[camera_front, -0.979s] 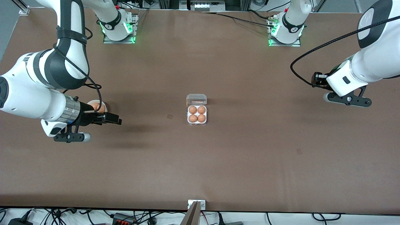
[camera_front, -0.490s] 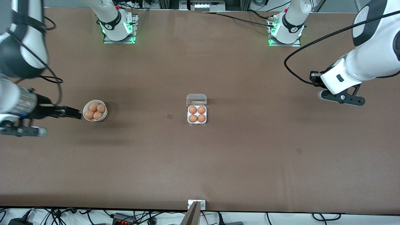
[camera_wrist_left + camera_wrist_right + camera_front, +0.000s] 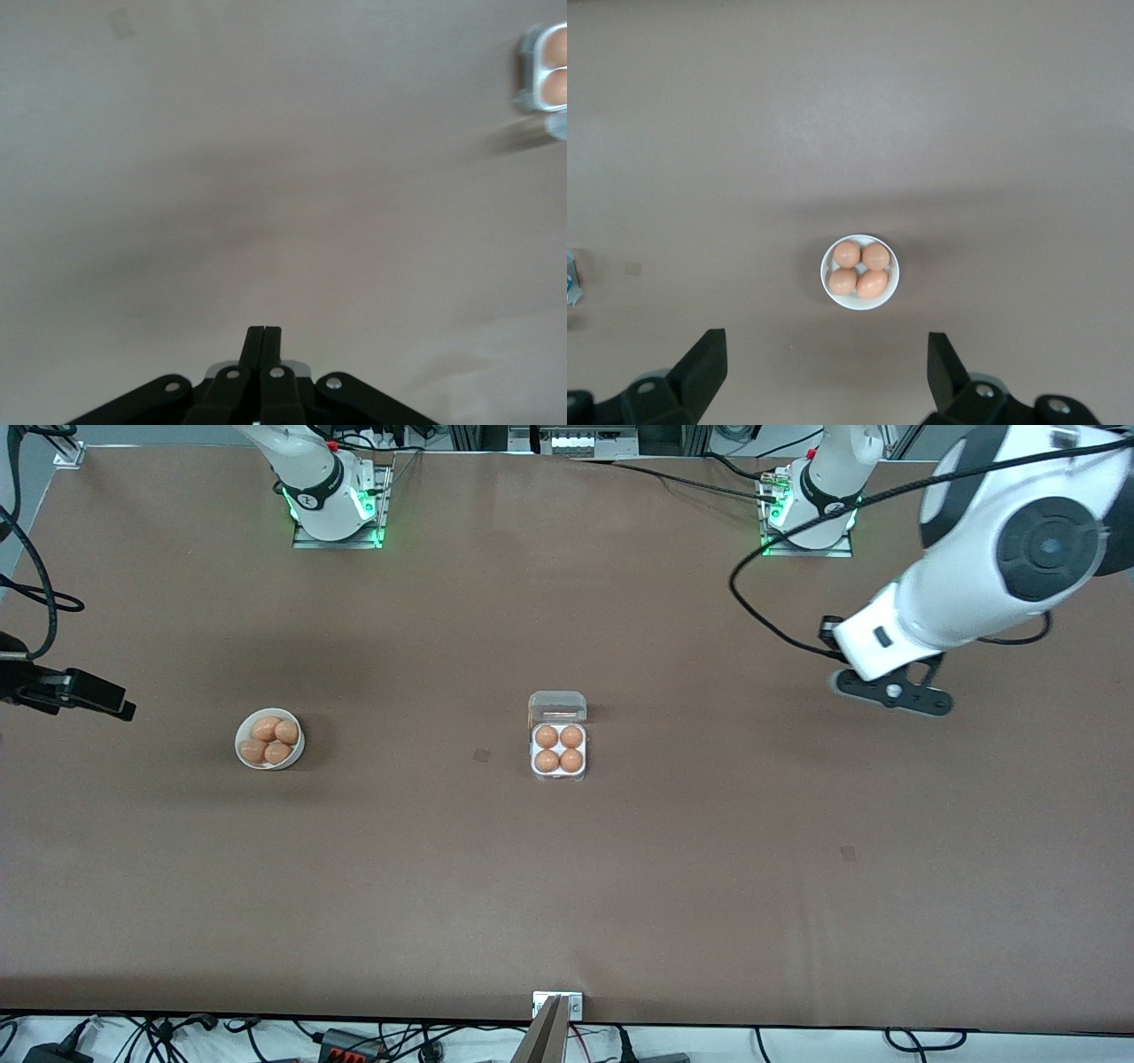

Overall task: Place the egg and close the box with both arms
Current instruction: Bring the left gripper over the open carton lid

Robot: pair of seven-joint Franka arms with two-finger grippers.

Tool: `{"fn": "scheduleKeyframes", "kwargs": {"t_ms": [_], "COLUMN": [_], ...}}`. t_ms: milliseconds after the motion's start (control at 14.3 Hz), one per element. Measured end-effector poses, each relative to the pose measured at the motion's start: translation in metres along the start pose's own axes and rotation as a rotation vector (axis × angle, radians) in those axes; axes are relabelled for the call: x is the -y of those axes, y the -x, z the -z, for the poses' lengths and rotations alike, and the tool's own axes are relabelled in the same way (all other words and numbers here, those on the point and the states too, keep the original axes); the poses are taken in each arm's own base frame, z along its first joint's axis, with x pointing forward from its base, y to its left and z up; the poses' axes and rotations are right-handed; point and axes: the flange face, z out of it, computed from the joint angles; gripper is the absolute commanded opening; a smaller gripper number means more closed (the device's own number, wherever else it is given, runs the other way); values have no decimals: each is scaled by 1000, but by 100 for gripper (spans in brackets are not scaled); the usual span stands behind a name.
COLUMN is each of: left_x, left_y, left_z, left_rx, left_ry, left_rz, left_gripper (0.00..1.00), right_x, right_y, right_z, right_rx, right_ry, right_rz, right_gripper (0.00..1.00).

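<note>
The left gripper (image 3: 263, 332), pinched shut on nothing, hangs over bare table with the four-egg box (image 3: 558, 749) well off, while the right gripper (image 3: 824, 359) gapes wide above the egg bowl (image 3: 860, 271).

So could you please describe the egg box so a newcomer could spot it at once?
On the brown table, look at the middle. The box is a small square white tray holding four eggs, its clear lid open. Unlike the round white bowl, it is square and lidded.

My front camera sits high, faces robot bases across table (image 3: 709, 921) — most of tabletop in frame. Left wrist camera looks down past left gripper (image 3: 264, 335) at bare table, box (image 3: 542, 69) at frame edge. Right wrist camera hangs high, straight down on bowl (image 3: 860, 271). Front shares box (image 3: 558, 750) and bowl (image 3: 269, 739) with wrists.
</note>
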Motion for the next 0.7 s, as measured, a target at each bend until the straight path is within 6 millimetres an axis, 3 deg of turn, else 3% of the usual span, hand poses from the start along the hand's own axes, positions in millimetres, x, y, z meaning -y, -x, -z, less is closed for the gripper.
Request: {"fn": "scheduleKeyframes", "kwargs": {"t_ms": [350, 700], "left_x": [-59, -171], "left_y": [-24, -27], "left_z": [-57, -137], "left_rx": [-84, -170], "left_ry": [102, 184], "left_rz": [87, 150], "left_gripper": [1, 1], "right_x": [-7, -4], "right_y": [14, 44], "right_z": [6, -8], "right_rx": [-14, -19], "right_ry": [30, 20], "right_rz": [4, 17], "right_gripper": [100, 100]}}
